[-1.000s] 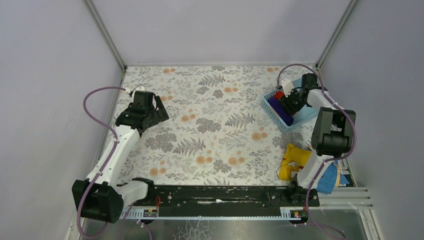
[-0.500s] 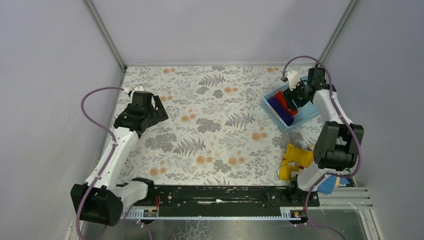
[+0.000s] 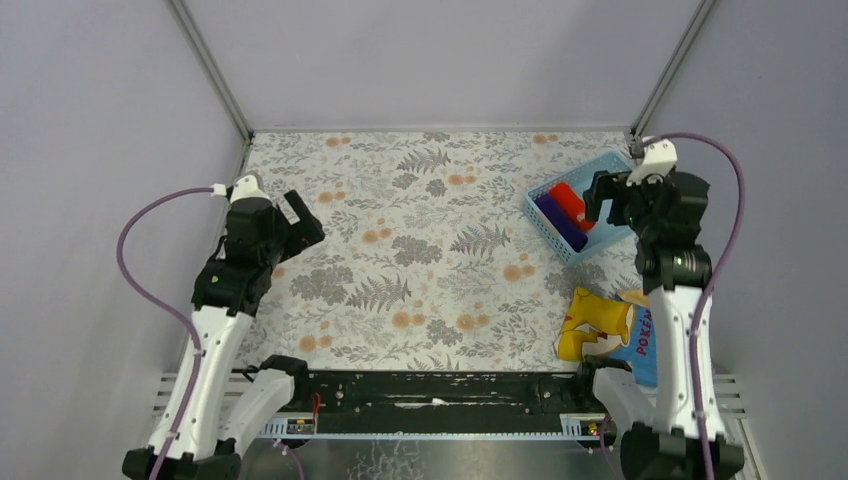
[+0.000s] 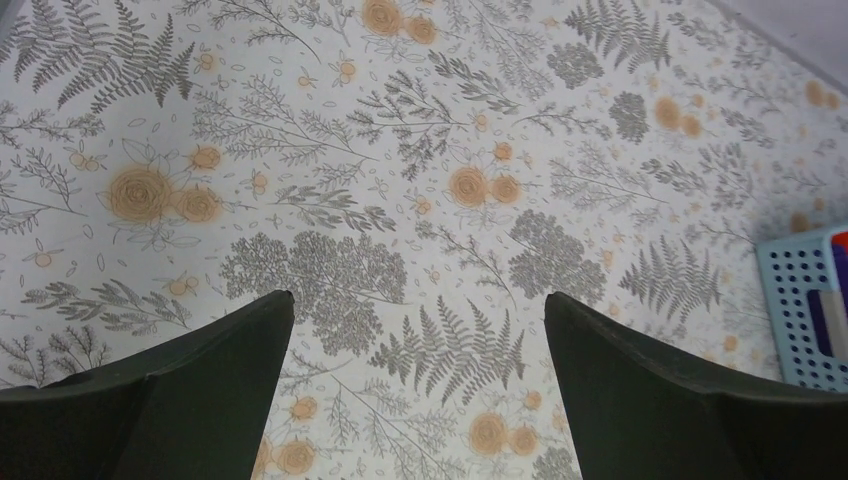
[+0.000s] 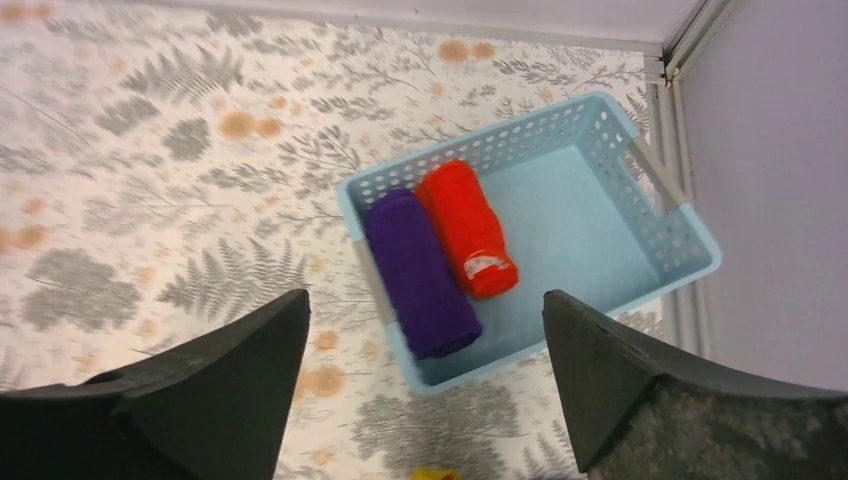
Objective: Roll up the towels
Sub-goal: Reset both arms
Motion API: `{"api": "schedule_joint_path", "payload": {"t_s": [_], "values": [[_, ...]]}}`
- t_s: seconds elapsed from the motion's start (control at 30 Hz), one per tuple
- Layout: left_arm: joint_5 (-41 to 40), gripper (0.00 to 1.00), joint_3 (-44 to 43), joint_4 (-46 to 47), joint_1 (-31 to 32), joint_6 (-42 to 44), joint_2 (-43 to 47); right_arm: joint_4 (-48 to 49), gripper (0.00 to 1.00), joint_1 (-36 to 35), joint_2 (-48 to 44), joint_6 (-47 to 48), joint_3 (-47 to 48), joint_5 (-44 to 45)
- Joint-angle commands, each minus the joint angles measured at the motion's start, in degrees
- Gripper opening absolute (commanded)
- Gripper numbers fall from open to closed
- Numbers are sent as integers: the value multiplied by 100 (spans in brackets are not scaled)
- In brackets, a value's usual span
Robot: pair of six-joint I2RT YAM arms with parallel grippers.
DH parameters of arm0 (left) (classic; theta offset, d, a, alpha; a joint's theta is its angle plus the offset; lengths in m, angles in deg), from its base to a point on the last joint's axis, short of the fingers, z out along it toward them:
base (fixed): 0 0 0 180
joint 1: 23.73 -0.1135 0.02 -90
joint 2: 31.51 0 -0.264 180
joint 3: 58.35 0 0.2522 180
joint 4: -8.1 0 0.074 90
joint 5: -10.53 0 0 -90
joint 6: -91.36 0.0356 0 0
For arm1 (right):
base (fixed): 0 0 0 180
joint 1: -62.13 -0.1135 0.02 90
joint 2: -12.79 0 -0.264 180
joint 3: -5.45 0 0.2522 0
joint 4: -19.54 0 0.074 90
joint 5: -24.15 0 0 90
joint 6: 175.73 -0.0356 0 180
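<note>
The purple towel (image 5: 418, 271) and the orange-red towel (image 5: 466, 228) lie as short rolls side by side in the light blue basket (image 5: 640, 210). In the top view the purple roll (image 3: 558, 219) and the red roll (image 3: 571, 201) sit in the basket (image 3: 553, 243) at the far right. My right gripper (image 5: 425, 385) is open and empty, raised well above the basket; in the top view the right gripper (image 3: 610, 200) hangs over the basket's right part. My left gripper (image 4: 418, 360) is open and empty, high over the bare floral tablecloth; in the top view it (image 3: 300, 222) is at the left.
A yellow-and-blue printed cloth (image 3: 612, 328) lies crumpled at the near right by the right arm's base. The basket's corner shows at the right edge of the left wrist view (image 4: 810, 320). Grey walls and metal posts close the table at the left, back and right.
The right gripper has lifted up and back out of the basket, leaving both rolls inside. The left arm has risen.
</note>
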Motion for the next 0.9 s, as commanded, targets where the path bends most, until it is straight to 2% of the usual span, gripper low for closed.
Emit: {"api": "schedule_joint_path", "payload": {"t_s": [0.0,0.17,0.43,0.53,0.7,0.87], "values": [[298,96,-112,-215,1,-135,636,468,100,-30,-1204,-1611,-675,42],[359,100,-72,-196,1,-295,1375,294,99,-180,-2515,-2103,-1262,547],[139,100,310,-255,1,-256,2433,-230,99,-974,-3489,-1927,-1836,1806],[66,100,564,-163,2,-289,2771,-175,99,-1126,-3910,-1834,-2188,2003],[175,100,743,82,1,-293,2844,93,99,-1214,-4481,-1777,-2685,2184],[150,100,860,160,1,-323,2704,114,99,-1238,-4550,-1676,-2707,2212]]}}
